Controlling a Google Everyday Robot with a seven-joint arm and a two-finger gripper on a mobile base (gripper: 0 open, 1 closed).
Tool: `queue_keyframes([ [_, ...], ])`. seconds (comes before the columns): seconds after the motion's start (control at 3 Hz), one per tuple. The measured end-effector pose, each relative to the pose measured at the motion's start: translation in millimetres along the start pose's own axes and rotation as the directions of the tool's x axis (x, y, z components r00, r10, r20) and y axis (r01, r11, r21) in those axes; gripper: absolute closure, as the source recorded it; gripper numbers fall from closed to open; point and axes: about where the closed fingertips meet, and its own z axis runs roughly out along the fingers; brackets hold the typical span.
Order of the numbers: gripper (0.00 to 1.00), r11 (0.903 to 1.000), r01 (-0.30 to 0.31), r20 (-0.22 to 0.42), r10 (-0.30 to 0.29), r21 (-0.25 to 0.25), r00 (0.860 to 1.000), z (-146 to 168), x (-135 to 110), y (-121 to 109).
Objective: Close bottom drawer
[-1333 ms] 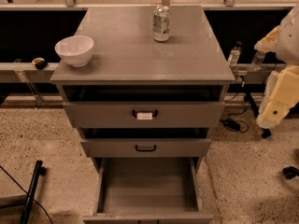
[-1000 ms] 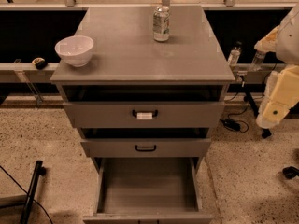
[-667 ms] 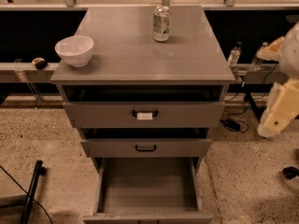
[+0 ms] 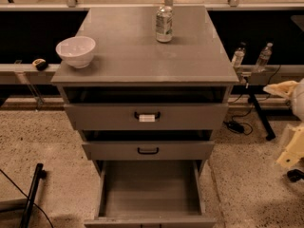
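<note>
The bottom drawer (image 4: 149, 189) of the grey cabinet (image 4: 142, 65) is pulled far out. Its plain grey tray is empty, and its front edge (image 4: 149, 221) lies at the bottom of the camera view, so its handle is out of view. The middle drawer (image 4: 148, 150) and the top drawer (image 4: 146, 117) with a white-tagged handle each stand slightly out. My gripper and cream parts of my arm (image 4: 293, 141) show at the right edge, well right of the cabinet and apart from it.
A white bowl (image 4: 75, 51) and a drink can (image 4: 164, 23) stand on the cabinet top. Two bottles (image 4: 251, 57) stand on a ledge at the right, with cables (image 4: 236, 126) on the floor below. A black bar (image 4: 32, 194) lies on the floor at the left.
My arm has moved right and now sits mostly outside the view. The drawers, bowl and can have not moved.
</note>
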Motion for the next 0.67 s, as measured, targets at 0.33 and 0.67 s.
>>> queue_keyframes([
  [0.33,0.00,0.9994,0.012,-0.029,-0.013,-0.031,0.999,4,2,4],
  [0.67,0.00,0.9948,0.044,0.085,-0.037,-0.092,0.996,71,8,47],
])
